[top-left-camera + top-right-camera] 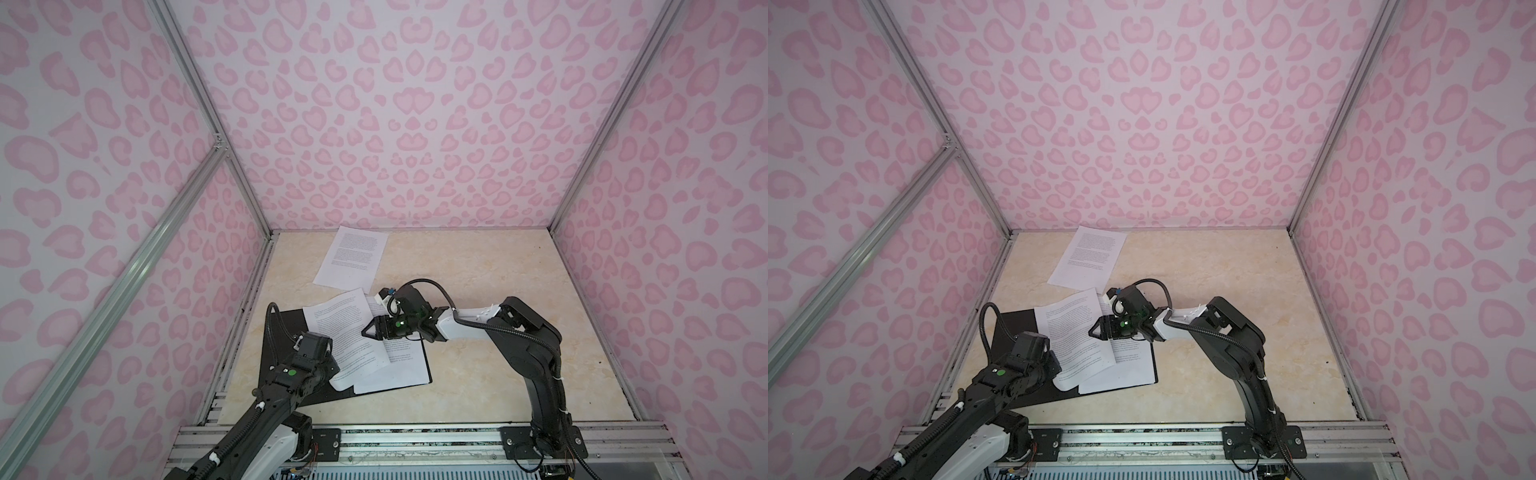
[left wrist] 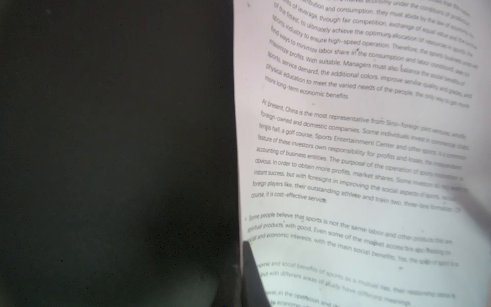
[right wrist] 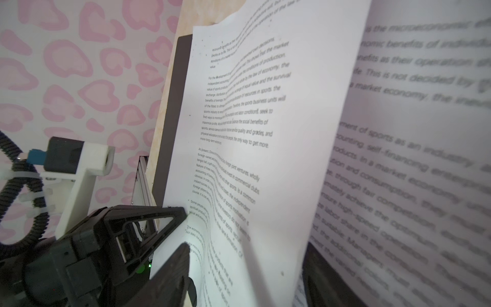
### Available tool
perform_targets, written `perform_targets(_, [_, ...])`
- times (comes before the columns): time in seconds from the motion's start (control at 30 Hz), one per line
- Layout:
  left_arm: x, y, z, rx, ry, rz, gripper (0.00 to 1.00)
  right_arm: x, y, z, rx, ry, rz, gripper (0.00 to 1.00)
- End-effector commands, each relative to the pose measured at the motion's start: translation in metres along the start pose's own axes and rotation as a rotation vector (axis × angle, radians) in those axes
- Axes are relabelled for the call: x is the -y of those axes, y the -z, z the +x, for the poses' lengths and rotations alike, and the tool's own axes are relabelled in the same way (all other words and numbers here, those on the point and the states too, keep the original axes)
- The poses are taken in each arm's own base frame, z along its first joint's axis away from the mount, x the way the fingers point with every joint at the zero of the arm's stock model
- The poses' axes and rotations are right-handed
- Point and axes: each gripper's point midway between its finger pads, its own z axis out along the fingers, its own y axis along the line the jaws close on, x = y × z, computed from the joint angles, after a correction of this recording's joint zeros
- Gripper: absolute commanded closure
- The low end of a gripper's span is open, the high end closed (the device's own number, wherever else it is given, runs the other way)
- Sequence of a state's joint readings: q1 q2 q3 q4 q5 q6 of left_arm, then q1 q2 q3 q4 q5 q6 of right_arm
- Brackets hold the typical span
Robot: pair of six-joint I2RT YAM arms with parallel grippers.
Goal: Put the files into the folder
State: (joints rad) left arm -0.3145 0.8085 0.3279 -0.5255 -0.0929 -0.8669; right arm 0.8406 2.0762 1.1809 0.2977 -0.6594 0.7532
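Closest up is the metal rail (image 1: 415, 440) along the near edge, with both arms bolted onto it. Just past that, on the near-left part of the worktop (image 1: 498, 270), the folder (image 1: 1017, 322) lies flat and wide open, black inside facing up. Most of the files (image 1: 399, 368) sit on its right half in a messy fan, not squared up at all. The top sheet (image 1: 340, 324) is skewed, with its far corner poking out past the folder's far edge. The right wrist view shows it rippled rather than flat.

The left fingers (image 3: 172, 268) are pressed together on that sheet's left edge, pinching it, with the paper running between them. The right fingers (image 1: 379, 330) hover over the middle of the pile, pointing left. They're spread and not gripping anything.

One lone sheet (image 1: 355, 257) lies on the bare worktop beyond the folder, left of centre. Its near edge is just beside the top sheet's corner and its far edge is right up at the back wall (image 1: 415, 124).
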Motion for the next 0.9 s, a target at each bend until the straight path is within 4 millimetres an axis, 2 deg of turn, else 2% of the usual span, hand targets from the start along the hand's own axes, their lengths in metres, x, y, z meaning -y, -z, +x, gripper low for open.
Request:
perform_targets(0.0, [0.000, 0.000, -0.001, 0.005, 0.010, 0.000, 0.96, -0.013, -0.004, -0.004, 0.008, -0.012, -0.088, 0.38])
perform_targets(0.17, [0.001, 0.001, -0.001, 0.005, 0.007, 0.004, 0.96, -0.006, -0.006, -0.009, 0.010, -0.018, -0.080, 0.39])
perform_targets(0.33, [0.002, 0.001, -0.001, 0.005, 0.008, 0.008, 0.97, -0.008, -0.009, -0.012, 0.007, -0.022, -0.097, 0.42])
perform_targets(0.63, [0.006, 0.002, -0.002, 0.004, 0.018, 0.024, 0.96, -0.002, -0.018, -0.014, -0.007, -0.042, -0.092, 0.53])
perform_targets(0.8, [0.006, 0.003, -0.004, 0.010, 0.018, 0.027, 0.96, -0.004, -0.017, -0.015, -0.005, -0.043, -0.098, 0.64])
perform_targets(0.87, [0.007, 0.004, -0.004, 0.011, 0.017, 0.031, 0.96, -0.007, -0.017, -0.016, -0.008, -0.046, -0.107, 0.74])
